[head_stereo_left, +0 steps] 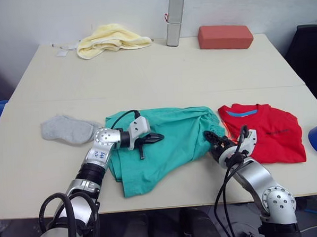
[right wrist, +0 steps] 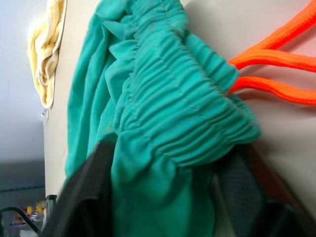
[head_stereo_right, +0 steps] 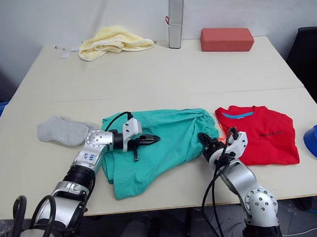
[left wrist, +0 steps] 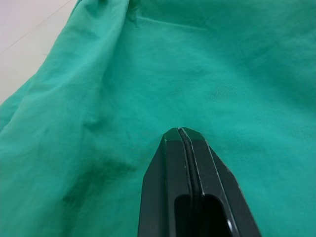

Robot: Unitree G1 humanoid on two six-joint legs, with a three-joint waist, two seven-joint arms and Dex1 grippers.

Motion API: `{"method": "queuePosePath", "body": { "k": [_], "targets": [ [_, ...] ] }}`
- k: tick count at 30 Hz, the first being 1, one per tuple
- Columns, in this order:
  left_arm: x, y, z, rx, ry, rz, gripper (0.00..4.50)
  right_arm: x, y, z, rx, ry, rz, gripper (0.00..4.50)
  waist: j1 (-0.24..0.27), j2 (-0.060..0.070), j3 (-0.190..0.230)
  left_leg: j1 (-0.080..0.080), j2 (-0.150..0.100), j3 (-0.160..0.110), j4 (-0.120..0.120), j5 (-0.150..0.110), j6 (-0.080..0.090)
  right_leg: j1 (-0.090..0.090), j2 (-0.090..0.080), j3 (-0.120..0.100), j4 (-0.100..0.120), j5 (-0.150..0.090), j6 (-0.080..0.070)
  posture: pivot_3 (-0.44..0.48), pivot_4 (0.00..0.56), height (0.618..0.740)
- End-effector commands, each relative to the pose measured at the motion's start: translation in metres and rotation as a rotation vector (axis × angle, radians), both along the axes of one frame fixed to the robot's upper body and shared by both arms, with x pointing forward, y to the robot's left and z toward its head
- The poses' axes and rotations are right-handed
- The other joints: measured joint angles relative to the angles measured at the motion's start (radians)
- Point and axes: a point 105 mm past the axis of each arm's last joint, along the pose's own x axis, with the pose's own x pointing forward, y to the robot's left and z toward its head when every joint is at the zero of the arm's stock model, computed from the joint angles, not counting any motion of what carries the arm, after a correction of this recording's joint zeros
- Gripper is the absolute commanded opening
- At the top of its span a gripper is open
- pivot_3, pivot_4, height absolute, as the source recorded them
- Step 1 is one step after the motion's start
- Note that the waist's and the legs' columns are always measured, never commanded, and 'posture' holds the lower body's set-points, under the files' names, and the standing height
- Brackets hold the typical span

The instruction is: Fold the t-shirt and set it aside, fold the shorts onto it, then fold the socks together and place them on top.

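The shorts (head_stereo_left: 165, 144) lie spread on the near half of the table (head_stereo_left: 156, 71), between the socks (head_stereo_left: 68, 128) on the robot's left and the folded t-shirt (head_stereo_left: 265, 131) on its right. The socks rest as one grey bundle near the table's left edge, just apart from the shorts. The t-shirt sits flat with its blue neck lining facing the far side, its far-left corner close to the shorts' waistband.

The left gripper (head_stereo_left: 155, 137) hovers over the middle of the shorts. From the head views its black fingers look thin and pointed; the left wrist view settles it, showing the two fingers (left wrist: 177, 168) pressed flat together with nothing between them and green cloth beyond.

The right gripper (head_stereo_left: 215, 141) sits at the shorts' waistband end, beside the t-shirt. The right wrist view shows what the head views hide: the gathered elastic waistband bunched between the two dark fingers (right wrist: 84, 197), closing on it, with the orange drawstring (right wrist: 276, 59) looping out onto the table.

At the far edge lie a yellow towel (head_stereo_left: 112, 38), a silver canister (head_stereo_left: 175, 18) and a red block (head_stereo_left: 225, 36).
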Motion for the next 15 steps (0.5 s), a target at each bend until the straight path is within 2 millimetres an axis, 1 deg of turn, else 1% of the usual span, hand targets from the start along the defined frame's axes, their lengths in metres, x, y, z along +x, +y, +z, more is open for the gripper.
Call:
{"method": "queuePosePath", "body": {
  "k": [1, 4, 5, 7, 8, 11, 15],
  "targets": [
    [0.001, 0.004, -0.004, 0.015, 0.009, 0.001, 0.00, 0.007, -0.003, 0.012, -0.065, -0.113, 0.009, 1.15, -0.004, 0.001, 0.000, 0.000, 0.000, 0.000, -0.001, 0.000, 0.000, 0.000, 0.000, 0.000, 0.000, 0.000, 0.000, 0.000, 0.150, 0.740],
    [0.004, 0.006, 0.002, -0.007, -0.008, 0.019, 0.00, 0.011, -0.015, 0.025, -0.214, -0.220, -0.023, 0.13, -0.006, 0.001, 0.000, 0.000, 0.000, 0.000, -0.001, 0.000, 0.000, 0.000, 0.000, 0.000, 0.000, 0.000, 0.000, 0.000, 0.150, 0.740],
    [0.005, 0.007, 0.006, -0.023, -0.013, 0.030, 0.00, 0.011, -0.019, 0.033, -0.281, -0.281, -0.035, 0.03, -0.005, 0.001, 0.000, 0.000, 0.000, 0.000, -0.001, 0.000, 0.000, 0.000, 0.000, 0.000, 0.000, 0.000, 0.000, 0.000, 0.150, 0.740],
    [0.008, 0.010, 0.014, -0.067, -0.017, 0.060, 0.00, 0.010, -0.023, 0.045, -0.393, -0.367, -0.035, 0.03, -0.005, 0.001, 0.000, -0.001, -0.001, 0.000, -0.001, 0.000, 0.000, -0.001, 0.000, 0.000, -0.001, 0.000, 0.000, 0.000, 0.150, 0.740],
    [0.009, 0.011, 0.019, -0.092, -0.014, 0.077, 0.00, 0.009, -0.030, 0.053, -0.454, -0.421, -0.065, 0.03, -0.006, 0.001, 0.001, -0.002, -0.001, 0.000, -0.001, 0.000, 0.000, -0.002, 0.000, 0.000, -0.001, 0.000, 0.000, 0.000, 0.150, 0.740],
    [0.007, 0.016, 0.029, -0.143, 0.006, 0.118, 0.00, 0.007, -0.042, 0.064, -0.547, -0.479, -0.117, 0.03, -0.006, 0.002, 0.001, -0.002, -0.001, 0.000, -0.002, 0.001, -0.001, -0.002, 0.000, -0.001, -0.001, 0.000, 0.000, 0.000, 0.150, 0.740],
    [-0.003, 0.019, 0.022, -0.126, 0.050, 0.140, 0.00, 0.003, -0.045, 0.072, -0.680, -0.549, -0.119, 0.03, -0.007, 0.002, 0.001, -0.002, -0.001, 0.000, -0.003, 0.001, -0.001, -0.002, 0.000, -0.001, -0.002, 0.000, 0.000, 0.000, 0.150, 0.740]
  ]
}}
